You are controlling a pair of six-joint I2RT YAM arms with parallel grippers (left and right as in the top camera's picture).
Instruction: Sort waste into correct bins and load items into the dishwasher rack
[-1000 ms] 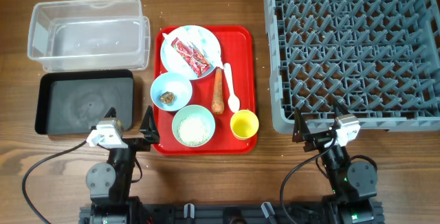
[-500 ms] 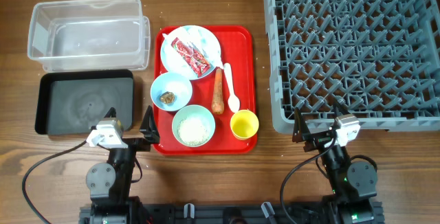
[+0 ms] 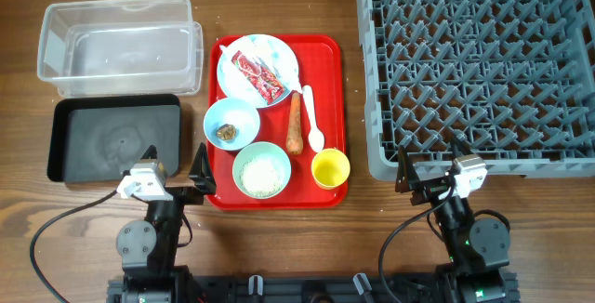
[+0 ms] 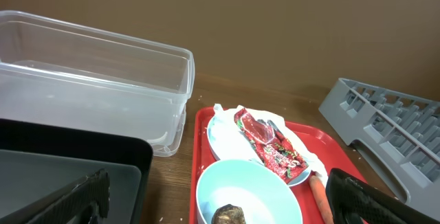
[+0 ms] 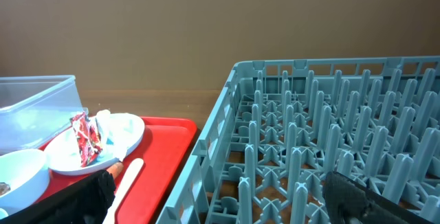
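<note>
Far left: tub (image 3: 119, 43), clear, nothing inside. Black tray (image 3: 112, 140) just in front of it, likewise bare. Both on table (image 3: 19, 108).

Left gripper (image 3: 175, 161) raised at near edge, between black tray and red tray (image 3: 337, 108). Jaws spread wide, nothing held.

On red tray, back to front:
- Plate (image 3: 293, 61) carrying paper (image 4: 221, 116), wrapper (image 3: 258, 75) on top.
- Scrap bowl (image 3: 244, 110) with scrap (image 3: 226, 133) inside.
- Rice bowl (image 3: 235, 164) filled with rice (image 3: 261, 173).

Right of the bowls:
- Carrot (image 3: 296, 124), lying lengthwise.
- Spoon (image 3: 310, 117) close alongside carrot; touching or not, cannot tell.
- Cup (image 3: 330, 167) upright at near right corner.

Right gripper (image 3: 429, 161) at near edge by front left corner of rack (image 3: 483, 71). Jaws spread, empty. Rack unloaded.

Handling, judged:
- Wrapper: light, crinkly, slick. Pinch at a raised fold, else likely to slide on paper.
- Paper: soft, may lift along with wrapper.
- Carrot: stiff, tapered. Take across thick middle.
- Rice: loose. Tip bowl rather than pinch.
- Scrap: small, probably soft. Tip out likewise.
- Plate and bowls: rigid, smooth. Grip by rim.
- Cup: light. One finger inside, one outside wall.
- Spoon: thin, flat on tray, hardest pick. Mid-handle.
</note>
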